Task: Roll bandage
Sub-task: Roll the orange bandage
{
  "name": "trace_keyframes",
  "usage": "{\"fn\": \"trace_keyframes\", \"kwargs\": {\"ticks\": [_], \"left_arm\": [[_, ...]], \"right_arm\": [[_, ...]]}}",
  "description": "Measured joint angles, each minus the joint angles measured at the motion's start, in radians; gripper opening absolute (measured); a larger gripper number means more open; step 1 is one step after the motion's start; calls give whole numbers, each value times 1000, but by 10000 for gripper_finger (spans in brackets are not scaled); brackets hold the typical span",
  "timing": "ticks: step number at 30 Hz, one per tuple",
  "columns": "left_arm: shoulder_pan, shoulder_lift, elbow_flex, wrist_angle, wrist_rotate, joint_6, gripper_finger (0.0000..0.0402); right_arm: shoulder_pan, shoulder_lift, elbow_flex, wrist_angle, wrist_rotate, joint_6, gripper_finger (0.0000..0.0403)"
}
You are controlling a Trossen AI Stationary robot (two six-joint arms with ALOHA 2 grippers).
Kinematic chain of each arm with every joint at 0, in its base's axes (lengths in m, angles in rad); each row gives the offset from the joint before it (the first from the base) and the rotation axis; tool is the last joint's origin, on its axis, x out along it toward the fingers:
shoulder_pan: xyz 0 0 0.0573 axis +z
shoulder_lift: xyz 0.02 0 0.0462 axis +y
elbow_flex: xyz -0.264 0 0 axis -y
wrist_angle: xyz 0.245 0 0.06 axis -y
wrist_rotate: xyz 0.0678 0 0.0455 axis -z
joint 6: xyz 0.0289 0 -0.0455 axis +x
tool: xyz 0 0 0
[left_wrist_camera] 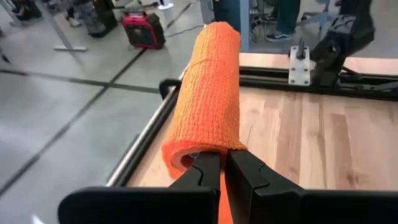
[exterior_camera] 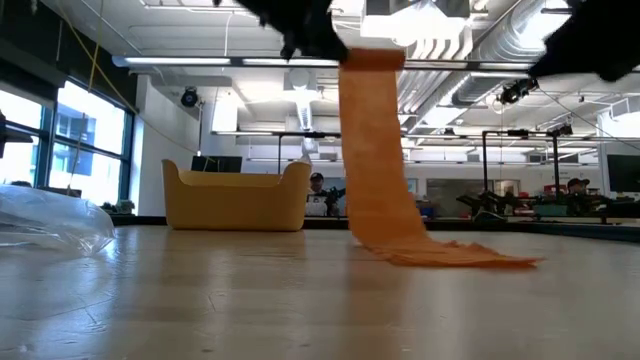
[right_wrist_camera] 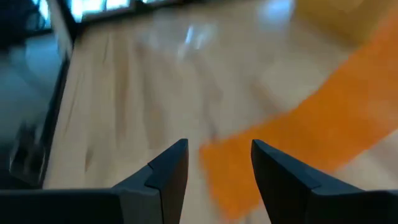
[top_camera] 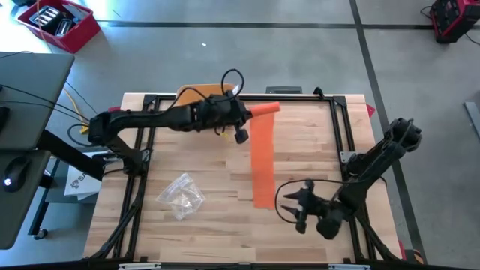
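An orange bandage is partly rolled. Its roll is held up over the table's far middle by my left gripper, which is shut on it. From the roll, the unrolled strip hangs down to the table, and its free end lies flat toward the near edge. My right gripper stands open just right of that free end. In the right wrist view the end shows ahead of the fingers, with nothing between them. My left gripper pinches the roll at its open end, the end nearest the wrist, between its two shut fingers. A bit of orange shows in the slit between them. The roll sticks straight out ahead of the fingers, lifted clear of the table, with the strip hanging below it.
A crumpled clear plastic bag lies on the table's left near part. Black frame rails run along the table's edges. A yellow thing sits at the far edge behind my left arm. Bare wood lies between the bag and the strip.
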State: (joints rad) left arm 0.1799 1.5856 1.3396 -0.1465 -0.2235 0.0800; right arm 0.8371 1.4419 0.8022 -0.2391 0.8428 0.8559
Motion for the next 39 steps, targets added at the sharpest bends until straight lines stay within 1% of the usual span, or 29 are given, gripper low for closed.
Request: {"fn": "trace_keyframes", "kwargs": {"ticks": [3,7,8,11,13,15,17,19,20,23,24,25,27,29,31,32,35,37,39], "left_arm": [[40,0,-123,121,32,-17,1],[74,0,-258,245,62,-17,1],[81,0,-286,273,68,-18,1],[92,0,-348,330,83,-18,1],[96,0,-376,346,84,-17,1],[95,0,-396,368,84,-17,1],[95,-1,-412,388,90,-18,1],[95,-1,-414,387,115,-19,1],[95,-1,-414,390,121,-19,1],[93,-2,-414,392,136,-17,1],[93,-2,-414,392,136,-17,1],[92,-2,-414,393,137,-15,1],[91,-2,-414,392,141,-4,1],[88,-2,-414,388,145,16,1],[83,-2,-413,386,147,38,1],[79,-1,-414,381,149,46,1],[55,12,-424,392,149,61,1],[34,38,-427,385,150,61,1],[9,66,-427,382,152,58,1]], "right_arm": [[-74,41,0,5,-208,-62,167],[-186,139,0,94,-448,-200,167],[-209,165,0,116,-476,-244,167],[-273,228,0,178,-486,-358,167],[-316,262,1,181,-492,-406,167],[-358,289,0,191,-558,-445,167],[-395,331,2,213,-648,-469,163],[-430,370,6,223,-712,-467,143],[-440,386,7,227,-740,-459,124],[-443,409,10,248,-789,-410,42],[-433,405,10,252,-790,-398,22],[-421,393,7,253,-796,-390,13],[-398,355,3,258,-849,-372,15],[-367,291,1,217,-918,-341,8],[-338,204,19,218,-933,-333,3],[-325,154,35,235,-911,-330,3],[-281,29,90,235,-746,-363,2],[-237,-44,136,226,-664,-440,2],[-189,-114,202,242,-598,-550,1]]}}
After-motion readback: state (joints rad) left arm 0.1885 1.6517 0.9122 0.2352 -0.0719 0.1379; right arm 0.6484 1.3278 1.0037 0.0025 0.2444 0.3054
